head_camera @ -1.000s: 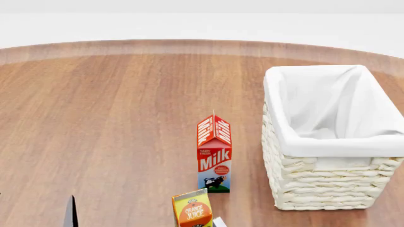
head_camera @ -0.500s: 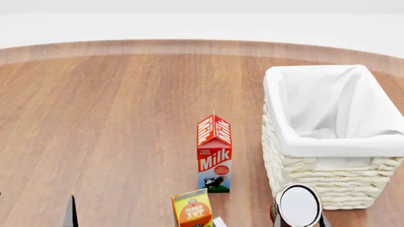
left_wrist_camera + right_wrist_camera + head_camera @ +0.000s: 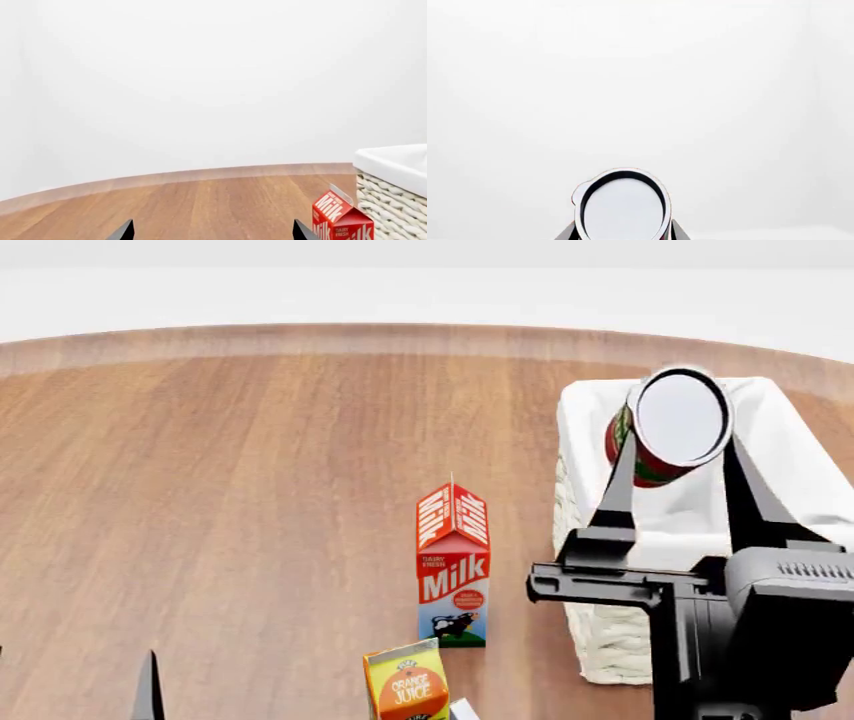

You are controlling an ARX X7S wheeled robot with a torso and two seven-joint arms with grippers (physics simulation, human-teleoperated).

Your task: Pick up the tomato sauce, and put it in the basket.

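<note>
My right gripper [image 3: 677, 455] is shut on the tomato sauce [image 3: 667, 425], a small red can with a silver-white top. It holds the can high, in front of the far left part of the basket [image 3: 577, 405] in the head view. In the right wrist view the can's white top [image 3: 622, 207] fills the space between the fingers. The basket is cream wicker with a white cloth lining and stands at the right of the table. My left gripper [image 3: 212, 231] is open and empty, low at the near left; one fingertip [image 3: 148, 688] shows in the head view.
A red milk carton [image 3: 454, 565] stands left of the basket, also in the left wrist view [image 3: 341, 219]. An orange juice carton [image 3: 407, 682] stands in front of it at the near edge. The round wooden table [image 3: 240, 490] ends in a curved far rim.
My right arm has risen into the head view with the tomato sauce, from the bottom edge up to the basket's rim. The left gripper has not moved.
</note>
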